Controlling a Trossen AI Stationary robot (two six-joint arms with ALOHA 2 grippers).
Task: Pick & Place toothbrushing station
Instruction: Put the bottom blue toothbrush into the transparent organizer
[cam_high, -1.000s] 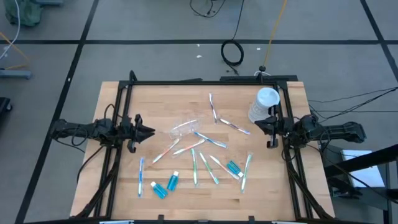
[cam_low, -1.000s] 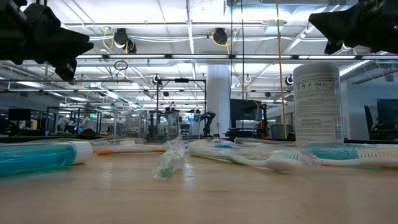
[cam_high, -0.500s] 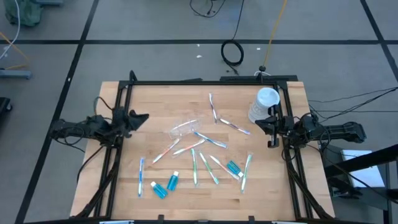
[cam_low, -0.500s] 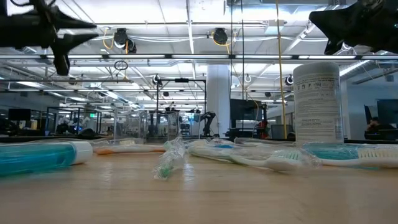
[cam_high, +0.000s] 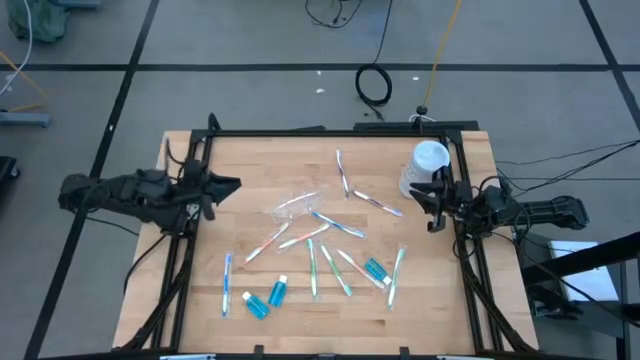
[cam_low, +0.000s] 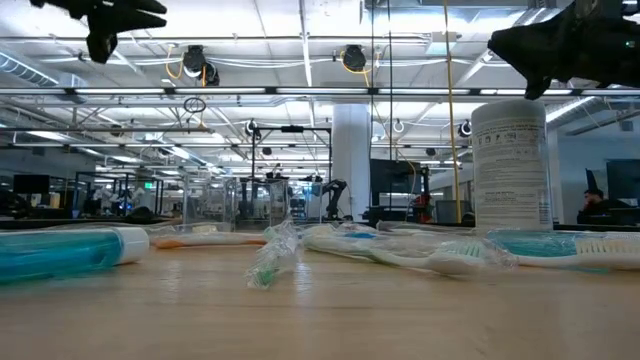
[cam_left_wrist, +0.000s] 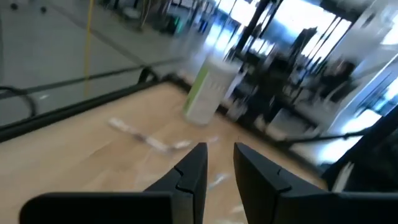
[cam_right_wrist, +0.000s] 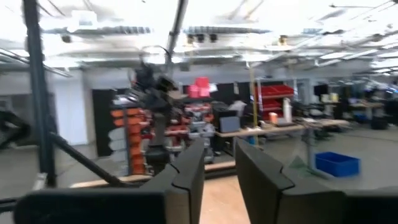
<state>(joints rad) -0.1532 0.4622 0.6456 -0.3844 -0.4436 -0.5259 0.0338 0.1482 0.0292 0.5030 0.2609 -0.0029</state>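
Note:
A clear plastic cup (cam_high: 297, 207) lies on its side at the middle of the wooden table (cam_high: 190, 290). Several slim toothbrushes (cam_high: 335, 228) lie scattered around and near of it. Two teal tubes (cam_high: 268, 298) lie at the near left and one teal tube (cam_high: 375, 269) at the near right. My left gripper (cam_high: 232, 184) hangs high over the table's left part, left of the cup, open by a narrow gap (cam_left_wrist: 219, 158) and empty. My right gripper (cam_high: 418, 197) hangs over the right edge, open by a narrow gap (cam_right_wrist: 219, 155) and empty.
A tall white lidded container (cam_high: 425, 165) stands at the far right, just beyond my right gripper; it also shows in the low view (cam_low: 510, 165). A black frame (cam_high: 330, 130) runs along the table's far edge and sides. Cables lie on the floor beyond.
My left gripper has risen and moved slightly toward the table's far edge, away from the cup. My right gripper has shifted slightly toward the table's middle. The things on the table have not moved.

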